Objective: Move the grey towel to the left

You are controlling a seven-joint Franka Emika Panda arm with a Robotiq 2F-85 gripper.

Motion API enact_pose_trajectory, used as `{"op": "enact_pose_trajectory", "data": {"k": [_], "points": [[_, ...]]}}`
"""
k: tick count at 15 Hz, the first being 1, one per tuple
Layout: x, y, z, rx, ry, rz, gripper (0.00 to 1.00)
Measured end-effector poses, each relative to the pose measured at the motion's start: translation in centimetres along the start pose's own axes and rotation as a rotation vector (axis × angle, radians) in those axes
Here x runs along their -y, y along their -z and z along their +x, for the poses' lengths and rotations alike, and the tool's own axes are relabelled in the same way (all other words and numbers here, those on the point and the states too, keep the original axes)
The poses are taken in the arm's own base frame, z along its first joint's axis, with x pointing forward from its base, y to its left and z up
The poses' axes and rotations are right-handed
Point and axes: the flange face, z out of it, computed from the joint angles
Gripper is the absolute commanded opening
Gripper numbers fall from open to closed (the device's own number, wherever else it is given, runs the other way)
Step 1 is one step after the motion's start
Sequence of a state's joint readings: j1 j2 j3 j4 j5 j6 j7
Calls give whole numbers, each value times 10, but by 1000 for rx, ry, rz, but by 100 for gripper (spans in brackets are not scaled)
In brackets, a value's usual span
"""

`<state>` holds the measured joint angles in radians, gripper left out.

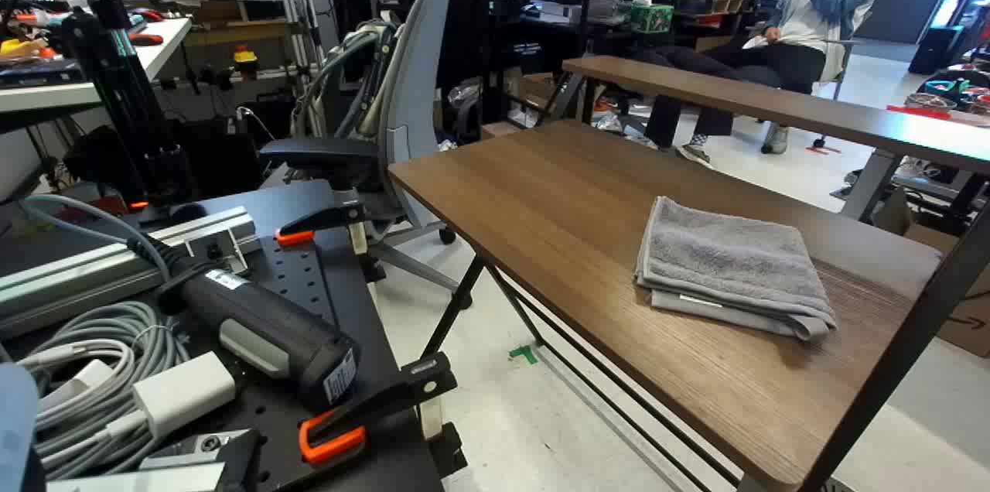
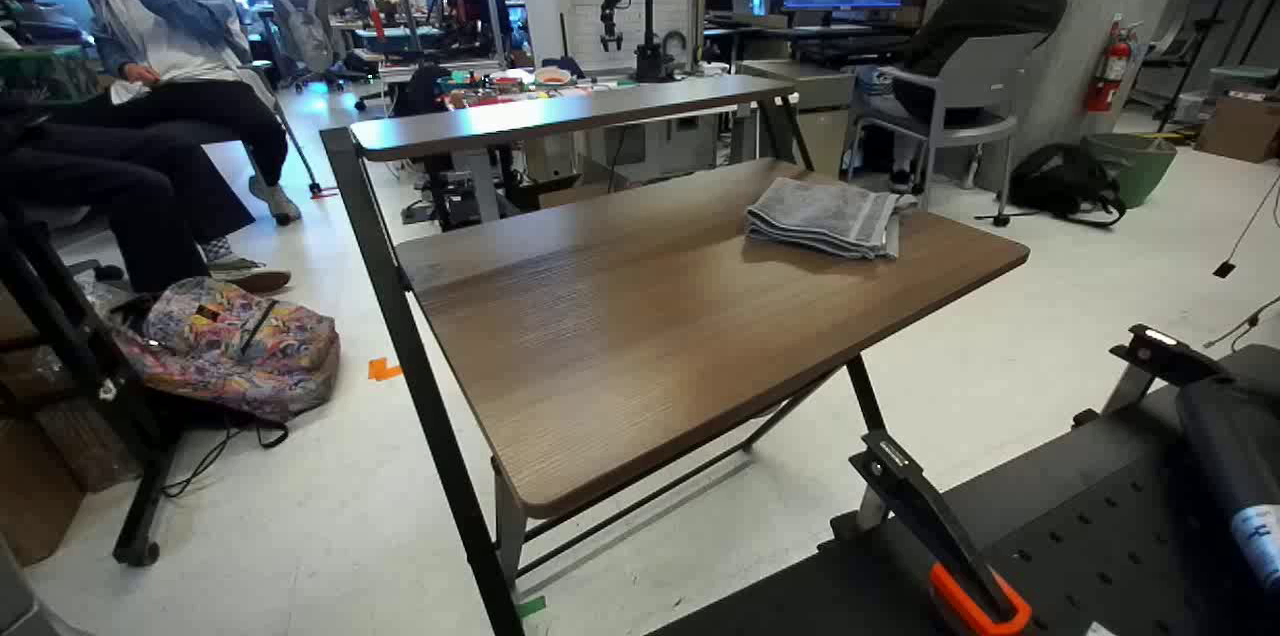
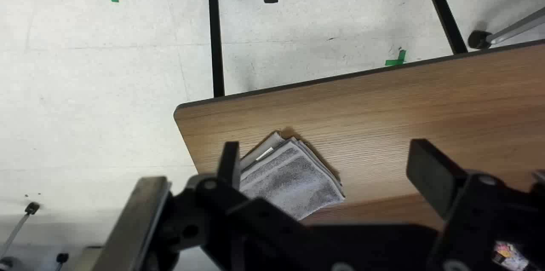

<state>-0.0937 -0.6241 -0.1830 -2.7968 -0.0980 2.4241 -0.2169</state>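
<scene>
The grey towel (image 1: 731, 268) lies folded in layers on the brown wooden table (image 1: 541, 198). It also shows near the table's end in an exterior view (image 2: 825, 216). In the wrist view the towel (image 3: 294, 181) is partly hidden by the left finger and the gripper body. A small white label shows at its folded edge. My gripper (image 3: 325, 160) is open, with its fingers wide apart and nothing between them. It hangs above the table, apart from the towel, which appears below and toward the left finger. The gripper does not show in either exterior view.
A raised shelf (image 2: 560, 121) runs along one long side of the table, on dark slanted posts (image 2: 420, 396). A black bench with clamps (image 1: 379, 399), coiled cables (image 1: 100, 376) and a black handheld device (image 1: 263, 329) stands across a floor gap. A grey chair (image 1: 418, 74) stands near the table.
</scene>
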Motion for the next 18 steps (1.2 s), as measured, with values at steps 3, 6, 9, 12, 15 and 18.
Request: {"op": "enact_pose_trajectory", "data": {"k": [3,6,9,12,15,18], "points": [[0,0,0,0,0,0,100],[0,2,2,-7,-32,10,100],[3,6,13,-18,-86,29,100],[13,7,36,-19,-145,59,100],[26,3,77,-10,-228,86,100],[32,-17,127,21,-327,86,100]]}}
